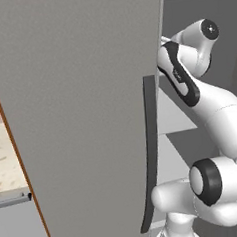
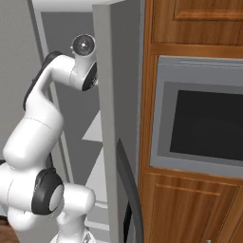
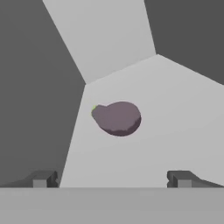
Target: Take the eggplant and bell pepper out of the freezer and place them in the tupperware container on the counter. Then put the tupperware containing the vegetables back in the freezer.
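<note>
- The gripper [image 3: 112, 179] is spread wide and holding nothing, its two dark fingertips [image 3: 43, 178] standing far apart at the bottom of the hand view.
- Dead ahead of it lies the eggplant [image 3: 117, 117], a dull purple rounded lump with a speck of green at one end, resting on a pale grey freezer shelf [image 3: 175, 127].
- The eggplant sits toward the back of that shelf, near the corner where the pale back wall meets the dark side wall, and it is well apart from the fingertips.
- From the base views, the white arm [image 2: 42, 104] reaches up and into the tall grey freezer [image 1: 78, 93], past the open matte door with its long dark curved handle [image 1: 150, 153].
- A strip of beige speckled table [image 1: 5, 153] shows at the left edge of the left base view; the bell pepper and the tupperware container I cannot pick out here.
- The step, as I read it: the approach to the eggplant, first pick of the task, with nothing grasped yet.
- Next move calls for pushing forward along the shelf until the fingertips straddle the eggplant, then closing on its body.
</note>
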